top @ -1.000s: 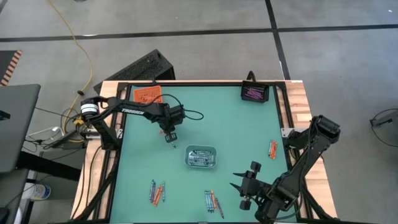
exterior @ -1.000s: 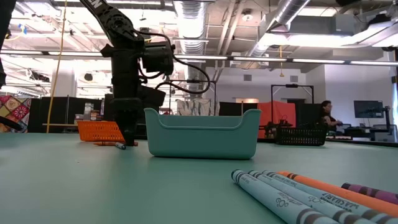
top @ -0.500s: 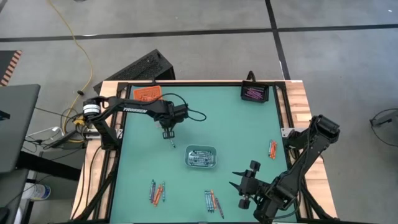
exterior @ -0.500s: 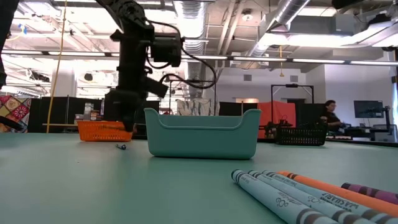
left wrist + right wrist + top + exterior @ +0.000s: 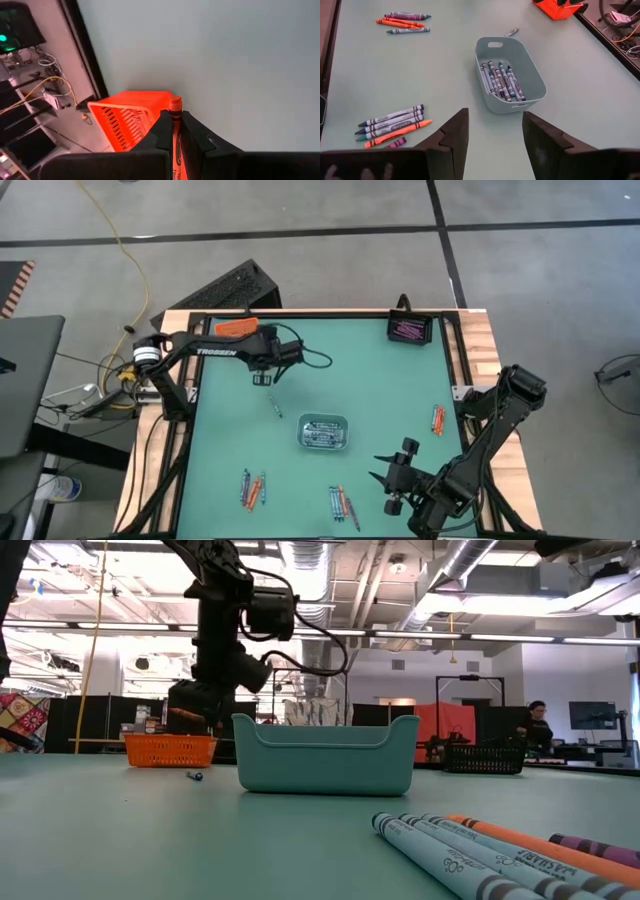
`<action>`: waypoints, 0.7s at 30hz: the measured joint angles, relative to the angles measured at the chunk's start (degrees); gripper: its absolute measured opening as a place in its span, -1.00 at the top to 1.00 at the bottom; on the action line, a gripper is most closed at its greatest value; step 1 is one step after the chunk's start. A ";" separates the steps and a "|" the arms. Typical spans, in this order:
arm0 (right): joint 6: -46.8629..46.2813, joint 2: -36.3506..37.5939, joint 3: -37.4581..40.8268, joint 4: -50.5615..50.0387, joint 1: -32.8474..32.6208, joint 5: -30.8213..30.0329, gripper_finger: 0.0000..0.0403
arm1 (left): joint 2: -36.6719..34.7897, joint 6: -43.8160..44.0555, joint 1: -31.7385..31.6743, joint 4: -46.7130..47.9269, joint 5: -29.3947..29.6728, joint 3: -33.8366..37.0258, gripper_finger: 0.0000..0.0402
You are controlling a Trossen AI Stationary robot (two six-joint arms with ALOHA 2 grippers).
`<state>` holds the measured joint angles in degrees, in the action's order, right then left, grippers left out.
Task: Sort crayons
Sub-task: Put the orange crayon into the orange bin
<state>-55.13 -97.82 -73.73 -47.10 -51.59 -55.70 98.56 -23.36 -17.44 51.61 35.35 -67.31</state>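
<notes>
Left end effector of mine is squeezed tight on an orange crayon, up in the air near the orange tray. Only the crayon's tip pokes out; its other end is hidden. One small crayon lies alone on the surface. Grey-blue crayons fill the grey tray. My right end effector waits with fingers partly apart.

Crayons lie in the tray mid-table.
</notes>
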 joint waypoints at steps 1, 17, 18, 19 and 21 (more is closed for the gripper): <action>-0.17 0.00 0.00 -0.06 0.00 0.04 0.12 | -0.02 -0.92 -0.89 -0.60 0.00 0.00 1.00; -0.85 -0.02 0.02 -0.91 0.15 0.13 0.12 | -8.92 -7.00 -23.39 -3.12 -18.57 0.00 1.00; -0.76 -0.02 0.02 -0.89 0.28 0.15 0.12 | -9.11 -7.60 -24.40 -3.10 -19.11 0.00 1.00; -0.66 -0.02 0.02 -0.89 0.33 0.15 0.12 | -9.22 -8.11 -25.34 -3.10 -19.61 0.00 1.00; -0.55 -0.02 0.02 -0.87 0.37 0.12 0.12 | -9.22 -8.82 -26.96 -3.08 -20.87 0.00 1.00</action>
<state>-55.68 -97.84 -73.71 -47.97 -51.22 -55.57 89.34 -32.18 -44.41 48.53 14.49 -67.31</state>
